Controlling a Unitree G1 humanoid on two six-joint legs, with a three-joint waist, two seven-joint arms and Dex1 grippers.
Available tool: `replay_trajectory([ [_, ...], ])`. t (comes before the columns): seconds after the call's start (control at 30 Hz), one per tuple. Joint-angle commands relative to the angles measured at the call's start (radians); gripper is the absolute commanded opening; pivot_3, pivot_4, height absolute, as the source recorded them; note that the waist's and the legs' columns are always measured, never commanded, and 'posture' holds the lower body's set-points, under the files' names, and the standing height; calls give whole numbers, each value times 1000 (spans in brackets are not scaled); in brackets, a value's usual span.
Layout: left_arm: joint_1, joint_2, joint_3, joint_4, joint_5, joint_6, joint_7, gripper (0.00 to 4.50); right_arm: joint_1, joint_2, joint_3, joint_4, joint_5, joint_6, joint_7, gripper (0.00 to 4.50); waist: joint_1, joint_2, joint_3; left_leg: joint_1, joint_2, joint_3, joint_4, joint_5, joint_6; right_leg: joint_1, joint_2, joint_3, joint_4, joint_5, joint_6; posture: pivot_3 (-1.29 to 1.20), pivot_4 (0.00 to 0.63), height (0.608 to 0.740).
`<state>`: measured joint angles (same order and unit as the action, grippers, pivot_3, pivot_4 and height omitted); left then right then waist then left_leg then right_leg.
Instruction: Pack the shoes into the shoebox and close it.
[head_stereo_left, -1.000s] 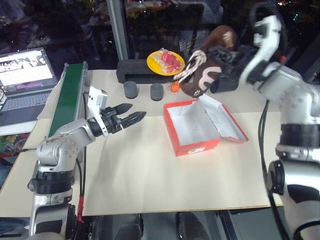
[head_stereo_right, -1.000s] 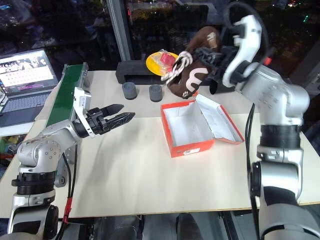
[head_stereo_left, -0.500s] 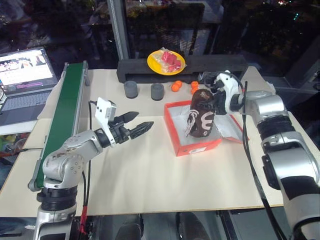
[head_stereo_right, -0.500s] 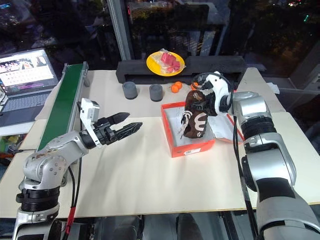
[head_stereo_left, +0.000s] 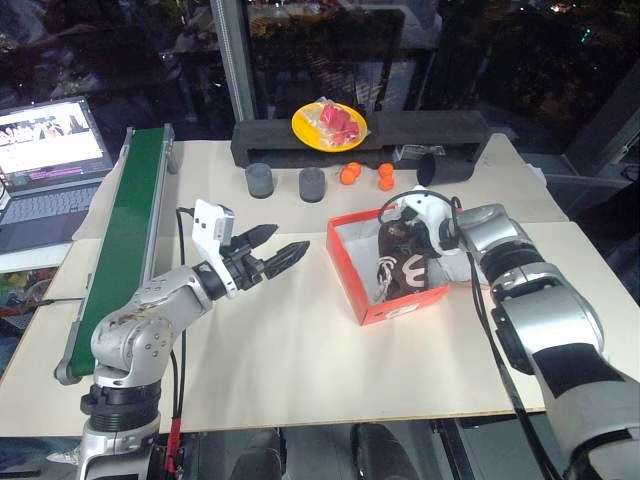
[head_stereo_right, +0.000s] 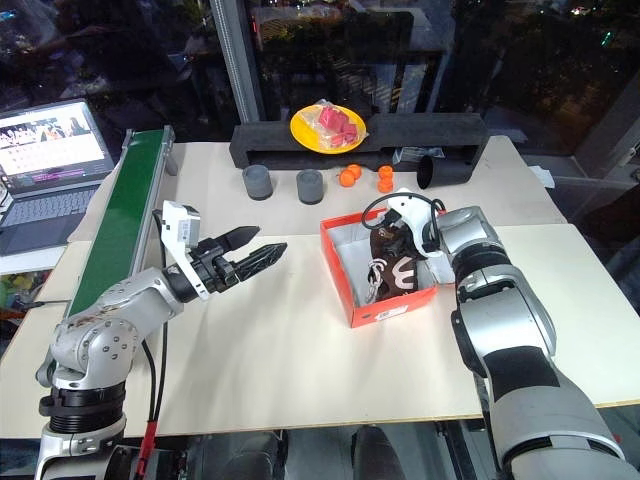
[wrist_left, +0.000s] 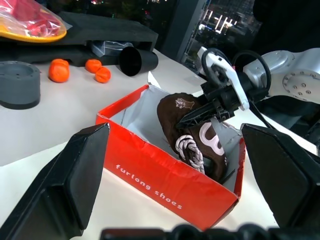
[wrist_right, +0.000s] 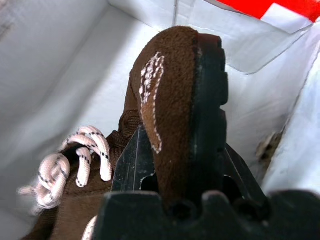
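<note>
The right gripper (wrist_left: 200, 113) is reaching down into the open shoebox (head_stereo_left: 395, 305) with its two black fingers pinched on the heel of the shoes (head_stereo_left: 402, 266), the dark brown bundle now sitting inside the white interior with its cream laces (wrist_left: 191, 148) spilling toward the near wall. In the right wrist view the fingers (wrist_right: 131, 162) are clamping either side of the heel edge (a narrow grip, closed on the shoe's soft material and the sole). The box is standing on the pale table (head_stereo_left: 300, 350), its lid folded open to the right side under the right arm.

The left gripper (head_stereo_left: 272, 251) is hovering level beside the box, well apart from it, its jaws spread wide and holding nothing.

Judging from this, the placing step is nearly done, but release and lid closing are not. What could go wrong: the shoes are lying tilted against the right wall rather than flat, so opening the fingers may let them flop and leave the heel or the laces riding above the rim, which would block the lid. Withdrawing the right arm carelessly could also snag the laces and drag the bundle back out, or nudge the light box across the table
</note>
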<state>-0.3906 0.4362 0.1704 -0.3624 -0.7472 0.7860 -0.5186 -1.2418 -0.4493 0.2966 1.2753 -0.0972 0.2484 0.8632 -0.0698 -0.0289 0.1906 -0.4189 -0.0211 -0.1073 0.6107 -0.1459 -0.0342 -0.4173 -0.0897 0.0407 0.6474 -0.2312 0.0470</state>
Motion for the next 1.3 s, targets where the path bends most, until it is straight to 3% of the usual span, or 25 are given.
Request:
replay_trajectory([
  [0.03,1,15,25,-60,-22,-1,13,4500,-1,21,-26,34,-41,-59,-111,493,-1,-1,0,2,0,0,0,0,0,2,0,0,0,0,0,0,150,740],
  [0.07,1,17,26,-62,-19,-4,18,4500,0,30,-38,39,-39,-62,-123,1267,-1,-1,0,5,0,0,0,0,0,5,0,0,-1,0,0,0,150,740],
  [0.17,-11,22,41,-54,-17,-7,35,4500,-7,53,-76,45,-34,-82,-167,2182,-1,-1,0,15,0,0,-1,0,0,15,0,0,-3,-2,4,0,150,740],
  [0.4,-22,33,42,-39,-15,-9,38,4500,-77,80,-175,6,-6,-133,-195,4456,0,0,0,12,0,0,-2,0,-1,13,0,0,-3,0,1,0,150,740],
  [0.6,-41,52,45,-9,30,-33,50,4500,-125,90,-248,-164,59,-82,-111,4456,-2,0,0,12,1,0,-4,0,0,11,0,1,-4,0,1,0,150,740],
  [0.7,-41,81,67,25,95,-50,97,4500,-49,82,-285,-444,181,74,50,4456,-1,1,0,12,0,0,-4,0,0,11,0,1,-4,0,1,0,150,740],
  [0.83,-29,113,114,81,173,-89,152,4500,105,55,-287,-790,276,229,130,4456,7,0,0,12,1,0,-4,-1,0,12,0,0,-4,-1,2,0,150,740],
  [1.03,35,154,217,145,261,-107,241,4500,310,54,-295,-1143,396,405,113,4456,11,1,0,11,1,0,-4,-2,0,10,0,0,-4,-1,2,0,150,740],
  [1.3,111,134,321,157,356,-140,387,4500,385,159,-264,-1226,427,439,-12,4456,9,0,0,11,1,1,-4,-2,0,9,0,0,-3,-1,2,0,150,740],
])
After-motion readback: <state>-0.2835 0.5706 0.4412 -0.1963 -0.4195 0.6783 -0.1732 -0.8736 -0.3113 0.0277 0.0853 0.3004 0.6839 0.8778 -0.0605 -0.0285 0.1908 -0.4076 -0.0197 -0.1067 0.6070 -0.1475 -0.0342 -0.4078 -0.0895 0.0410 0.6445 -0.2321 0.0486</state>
